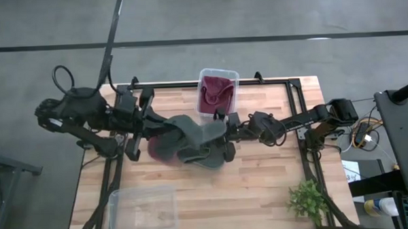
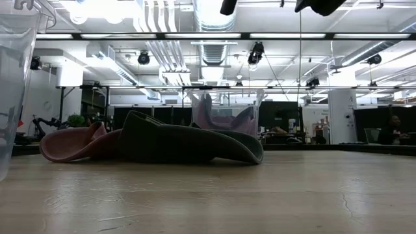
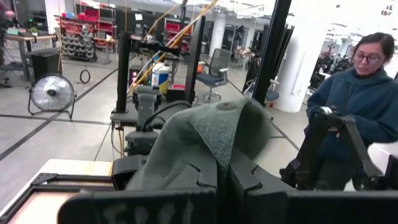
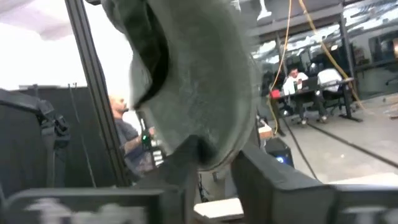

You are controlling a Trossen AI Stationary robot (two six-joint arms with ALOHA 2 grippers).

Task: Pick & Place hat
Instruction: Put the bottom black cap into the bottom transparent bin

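A grey felt hat hangs in the air between my two grippers, above the table's middle; it shows in the middle of the left wrist view and the right wrist view. My left gripper is shut on its left side, my right gripper on its right side. Below it, a second grey hat and a pink hat rest on their brims on the table; both show in the low view, grey and pink. The held hat is above the low view's frame. My left gripper pinches a fold of the grey hat's felt between its two fingers, coming level from the table's left. The hat rises beyond the fingers, lifted clear of the table. My right gripper pinches the grey hat's brim edge between its two fingers, coming level from the table's right. The brim stands up beyond the fingers, clear of the table.
A clear bin holding a maroon hat stands at the far edge's middle. An empty clear bin sits at the near left. A small green plant stands at the near right. A person stands beyond the table.
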